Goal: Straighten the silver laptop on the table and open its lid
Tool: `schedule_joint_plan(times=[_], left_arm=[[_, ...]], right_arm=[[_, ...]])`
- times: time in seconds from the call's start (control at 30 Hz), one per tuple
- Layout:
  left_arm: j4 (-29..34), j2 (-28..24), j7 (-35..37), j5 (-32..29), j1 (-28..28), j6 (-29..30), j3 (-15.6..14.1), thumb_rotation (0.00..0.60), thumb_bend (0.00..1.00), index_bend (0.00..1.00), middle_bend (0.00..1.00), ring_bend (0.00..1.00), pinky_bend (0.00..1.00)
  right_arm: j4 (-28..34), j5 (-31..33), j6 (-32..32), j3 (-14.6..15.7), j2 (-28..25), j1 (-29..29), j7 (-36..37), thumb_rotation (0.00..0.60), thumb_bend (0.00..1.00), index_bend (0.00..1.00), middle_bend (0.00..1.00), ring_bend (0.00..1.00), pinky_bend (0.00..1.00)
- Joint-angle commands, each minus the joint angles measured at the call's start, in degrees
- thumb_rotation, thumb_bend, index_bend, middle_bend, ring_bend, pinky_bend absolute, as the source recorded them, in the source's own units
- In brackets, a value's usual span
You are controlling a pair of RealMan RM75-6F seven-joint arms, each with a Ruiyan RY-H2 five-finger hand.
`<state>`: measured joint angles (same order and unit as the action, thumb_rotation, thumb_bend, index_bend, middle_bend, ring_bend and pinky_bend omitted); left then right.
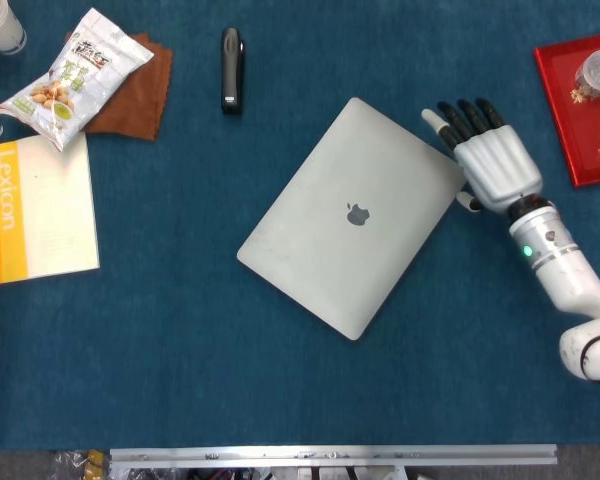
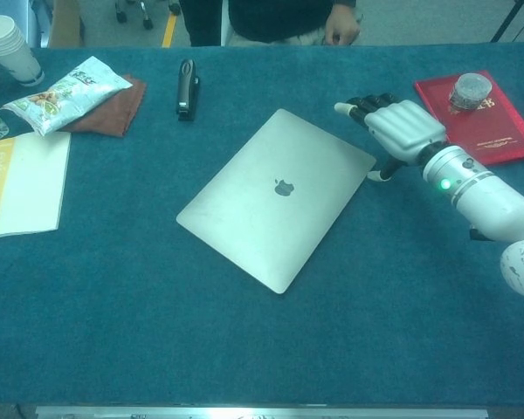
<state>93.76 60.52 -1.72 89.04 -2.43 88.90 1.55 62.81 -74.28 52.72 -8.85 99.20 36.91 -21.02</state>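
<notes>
Fingers spread, beside closed laptop

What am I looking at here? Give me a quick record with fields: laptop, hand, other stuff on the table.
laptop: silver laptop, lid closed, lying askew
right hand: right hand at the laptop's right corner, fingers spread, holding nothing
left hand: not in view
other items: stapler, snack bag on brown cloth, Lexicon booklet, red book
</notes>
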Motion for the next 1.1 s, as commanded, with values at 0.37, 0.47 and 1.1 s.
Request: schedule_joint_plan(times=[0.37, 0.47, 1.1], left_arm=[[-0.7, 0.0, 0.9, -0.1, 0.2, 0.3, 0.0, 0.6, 0.28, 0.29, 0.27, 0.17, 0.17], [-1.0, 0.0, 1.1, -0.2, 0.2, 0.3, 0.0, 0.6, 0.28, 0.29, 0.27, 0.17, 0.17], [-0.9, -0.7, 2.0, 0.4, 0.1, 0.5, -0.1, 0.6, 0.28, 0.29, 0.27, 0.17, 0.17]], right_arm=[[-1.5, 0.1, 0.3, 0.2, 2.1, 1.3, -0.5, 0.6, 0.21, 0.0, 0.05, 0.0, 0.08], [-2.1, 0.1, 0.2, 0.1, 3.1, 1.9, -0.7, 0.6, 0.23, 0.0, 0.05, 0.0, 0.08], [-12.3, 0.9, -1.2, -3.5, 11.9, 8.5, -1.1, 0.6, 0.24, 0.0, 0.05, 0.0, 0.08]])
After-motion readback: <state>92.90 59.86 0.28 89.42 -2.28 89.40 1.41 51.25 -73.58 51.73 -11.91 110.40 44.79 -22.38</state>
